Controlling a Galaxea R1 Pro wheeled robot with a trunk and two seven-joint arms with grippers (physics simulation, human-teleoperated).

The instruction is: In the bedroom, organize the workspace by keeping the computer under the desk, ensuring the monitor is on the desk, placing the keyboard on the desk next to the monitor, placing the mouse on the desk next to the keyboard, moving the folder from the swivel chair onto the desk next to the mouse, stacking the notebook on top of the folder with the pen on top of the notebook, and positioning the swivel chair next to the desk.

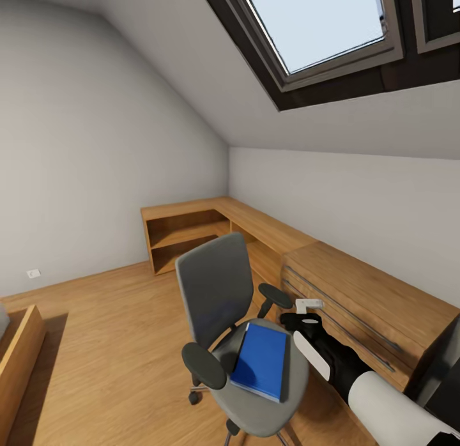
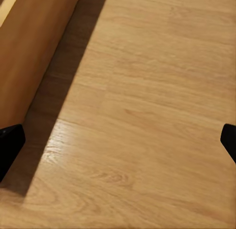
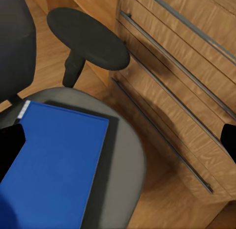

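Attic room, wood floor [image 1: 108,318]; folder [image 1: 260,360] on swivel chair [image 1: 217,292].

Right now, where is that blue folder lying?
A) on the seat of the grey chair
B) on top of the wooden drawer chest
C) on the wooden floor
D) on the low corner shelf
A: the blue folder lies flat on the grey seat of the swivel chair, between its two black armrests, beside the wooden drawer chest.

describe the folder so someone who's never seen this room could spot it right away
Find the grey swivel chair in the middle of the wooden floor, beside the light-wood drawer chest. The folder lies flat on its seat. It is the only bright blue thing there, a rectangle with pale page edges.
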